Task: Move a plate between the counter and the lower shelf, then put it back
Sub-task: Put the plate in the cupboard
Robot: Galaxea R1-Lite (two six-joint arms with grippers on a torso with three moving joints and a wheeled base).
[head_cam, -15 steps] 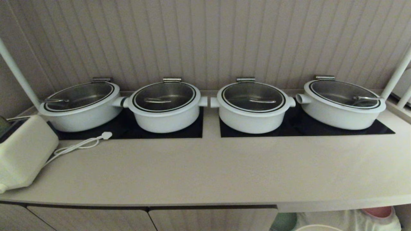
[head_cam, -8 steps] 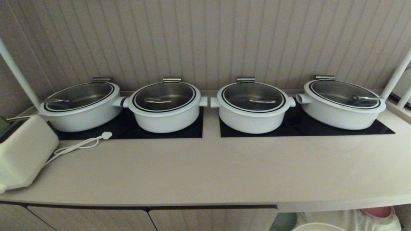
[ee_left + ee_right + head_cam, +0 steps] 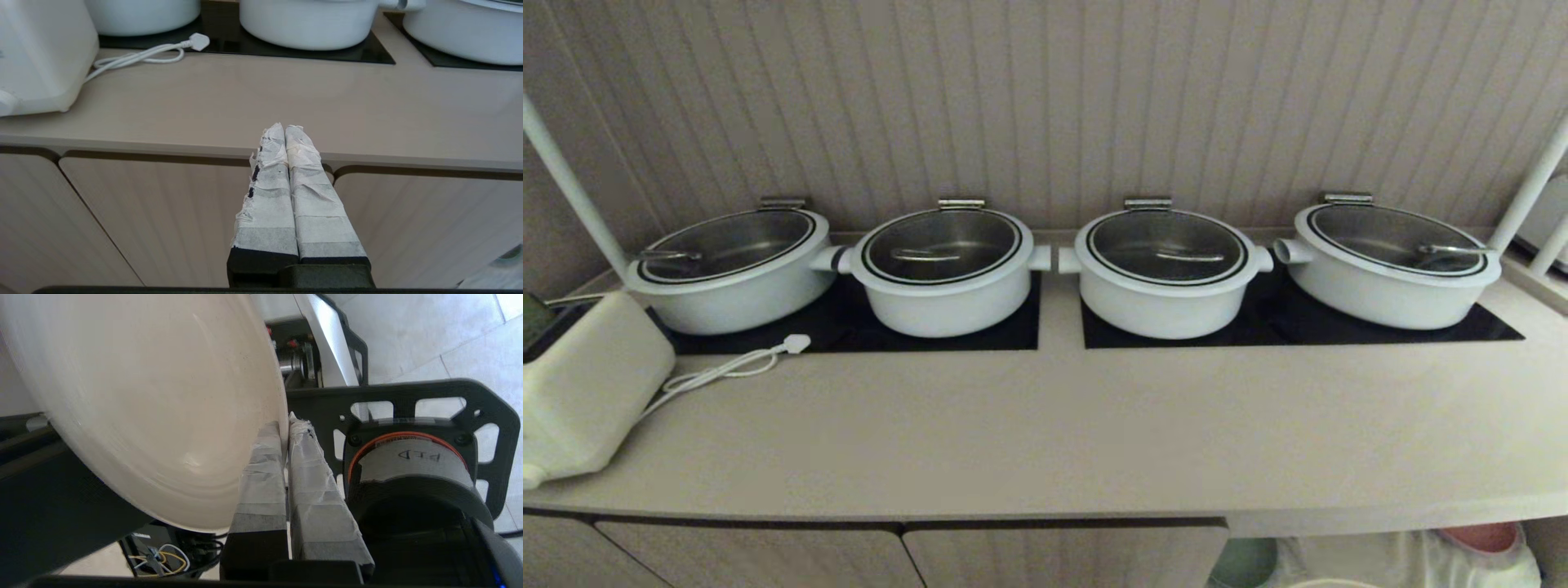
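The cream plate fills much of the right wrist view, with my right gripper shut on its rim, one taped finger on each face. In the head view only a sliver of the plate shows at the bottom edge, in front of the lower shelf with its white cloth, below the counter. The right gripper itself is outside the head view. My left gripper is shut and empty, parked in front of the cabinet doors just under the counter's front edge.
Four white lidded pots stand on black hob panels at the back of the counter. A white appliance with a loose cable sits at the left end. A pale green plate and a pink plate lie in the lower shelf.
The sliver of plate at the bottom edge of the head view has become smaller and lower. The left gripper and the things on the counter have stayed put.
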